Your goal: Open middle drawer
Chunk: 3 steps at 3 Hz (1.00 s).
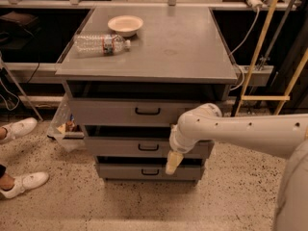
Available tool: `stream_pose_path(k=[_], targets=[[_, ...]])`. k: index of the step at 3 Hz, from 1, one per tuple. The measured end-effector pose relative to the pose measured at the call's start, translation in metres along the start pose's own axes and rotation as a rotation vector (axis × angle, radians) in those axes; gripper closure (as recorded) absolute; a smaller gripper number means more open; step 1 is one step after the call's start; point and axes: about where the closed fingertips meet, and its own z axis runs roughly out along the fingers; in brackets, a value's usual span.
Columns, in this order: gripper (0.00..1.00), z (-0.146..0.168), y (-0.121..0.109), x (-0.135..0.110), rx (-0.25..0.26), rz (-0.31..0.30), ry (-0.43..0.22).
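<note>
The grey metal cabinet [144,52] has three drawer fronts. The middle drawer [115,147] is the mid-sized front, with a small dark loop handle [147,147] at its centre. A dark gap shows above it. My gripper [173,163] hangs from the white arm [240,131], its cream tip pointing down. It is to the right of the middle drawer's handle and a little lower, in front of the seam between the middle drawer and the bottom drawer [120,172]. It holds nothing that I can see. The taller top drawer [106,112] is above.
A plastic water bottle [101,44] lies on the cabinet top beside a shallow bowl [125,24]. A person's white shoes [19,129] are on the speckled floor at the left. A clear bag [62,124] hangs at the cabinet's left side. Yellow poles [255,47] and cables stand at the right.
</note>
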Motion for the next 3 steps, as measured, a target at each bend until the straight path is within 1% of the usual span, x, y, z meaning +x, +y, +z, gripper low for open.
stream_pose_path(k=[1,2,3], targets=[[0.00,-0.002,-0.003,0.004,0.009,-0.006,0.009],[0.00,0.015,-0.008,0.015,-0.023,0.017,0.027],[0.00,0.056,-0.026,0.060,-0.081,0.103,0.065]])
